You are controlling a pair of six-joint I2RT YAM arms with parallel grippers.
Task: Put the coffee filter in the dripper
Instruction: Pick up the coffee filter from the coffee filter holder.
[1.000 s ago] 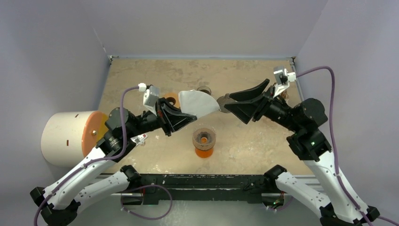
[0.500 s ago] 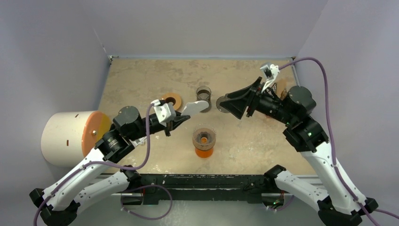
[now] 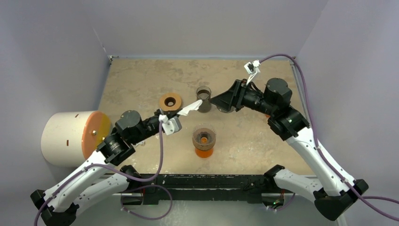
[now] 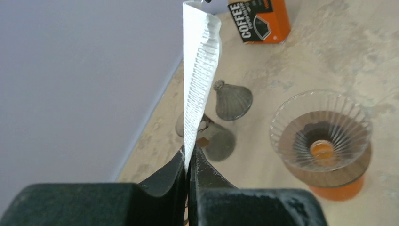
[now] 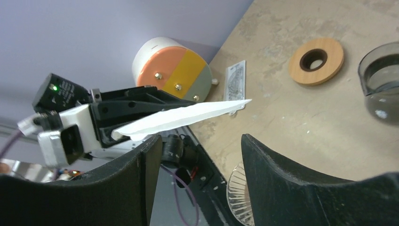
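My left gripper (image 3: 178, 117) is shut on the coffee filter (image 3: 190, 109), a pale flattened paper cone held in the air, its tip pointing right. In the left wrist view the filter (image 4: 200, 70) rises edge-on from the closed jaws of the left gripper (image 4: 188, 157). The dripper (image 3: 203, 135), ribbed clear glass with a brown collar, stands on an orange vessel (image 3: 203, 152) below and right of the filter; it also shows in the left wrist view (image 4: 322, 129). My right gripper (image 3: 214, 100) is open and empty, facing the filter's tip (image 5: 188, 115) from just beyond it. The right gripper (image 5: 201, 139) has its jaws wide apart.
A smoky glass cup (image 3: 203, 92) stands right behind the filter's tip. A wooden ring (image 3: 170, 101) lies left of it. A ribbed glass cone (image 4: 233, 100) and an orange-and-black coffee packet (image 4: 259, 21) lie to the right of the cup. A white cylinder with an orange face (image 3: 70, 136) lies at the far left.
My left gripper has turned, so the filter now shows edge-on, and has carried it lower. My right gripper has swung left toward the filter's tip, still open.
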